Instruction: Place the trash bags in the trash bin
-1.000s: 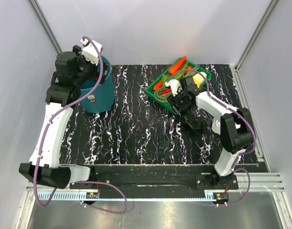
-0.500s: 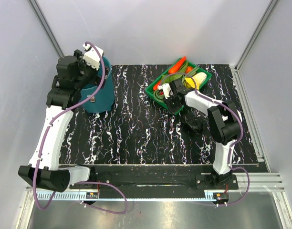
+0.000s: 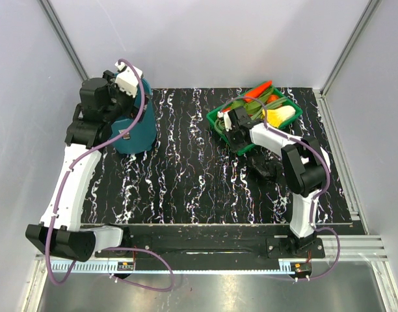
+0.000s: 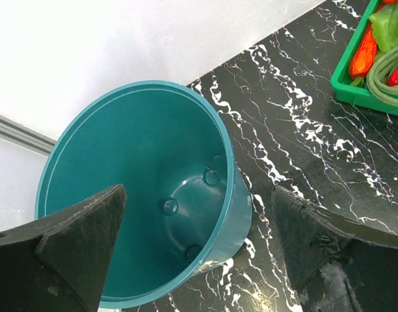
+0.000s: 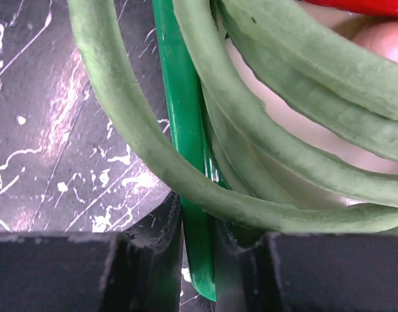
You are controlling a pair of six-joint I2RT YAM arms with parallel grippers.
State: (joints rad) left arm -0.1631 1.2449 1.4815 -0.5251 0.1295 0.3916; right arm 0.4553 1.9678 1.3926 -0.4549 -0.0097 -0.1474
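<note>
Sadly, the round teal plastic trash bin [image 3: 139,133] at ten o'clock sits under the spread left claw [image 4: 198,192]. The right claw [image 5: 198,253] pinches the shallow green plastic tray [image 5: 178,97], which may spill; wrinkly black plastic trash bags [image 3: 266,170] lie at three o'clock.

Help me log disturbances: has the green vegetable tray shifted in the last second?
Yes. The green vegetable tray has slid right, closer to the right edge of the table, and turned slightly; the right gripper is clamped on its rim.
</note>
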